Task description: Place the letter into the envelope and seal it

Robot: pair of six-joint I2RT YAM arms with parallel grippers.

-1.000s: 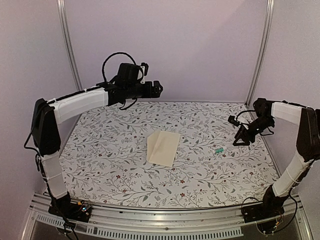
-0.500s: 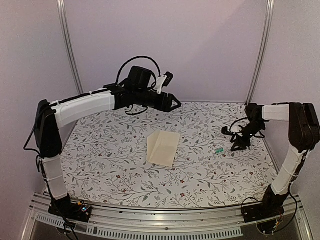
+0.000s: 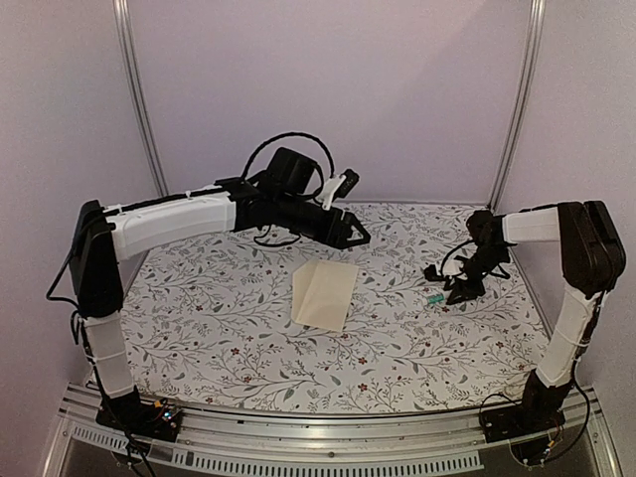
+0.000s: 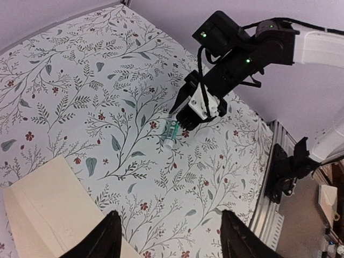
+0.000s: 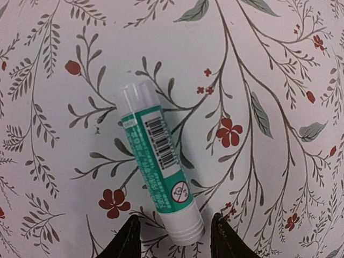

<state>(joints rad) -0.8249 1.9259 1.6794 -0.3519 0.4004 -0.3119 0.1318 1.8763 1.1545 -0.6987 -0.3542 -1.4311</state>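
The plain cream envelope [image 3: 324,293] lies flat near the middle of the floral table, and one corner of it shows in the left wrist view [image 4: 43,209]. The printed tan letter is not in view. My left gripper [image 3: 358,237] hovers open and empty above the table behind the envelope, its fingers [image 4: 105,239] wide apart. My right gripper [image 3: 452,291] is open and low over a green and white glue stick [image 3: 435,298]. In the right wrist view its fingertips [image 5: 126,239] stand on either side of the stick's white end [image 5: 158,177], apart from it.
The floral cloth [image 3: 219,298] covers the table. Purple walls with metal posts [image 3: 517,99] close the back and sides. A metal rail [image 4: 271,183] runs along the table's front edge. The right arm [image 4: 242,48] reaches in over the glue stick [image 4: 171,131].
My left arm has swung right and down towards the back of the envelope. My right gripper has moved left and down to the glue stick.
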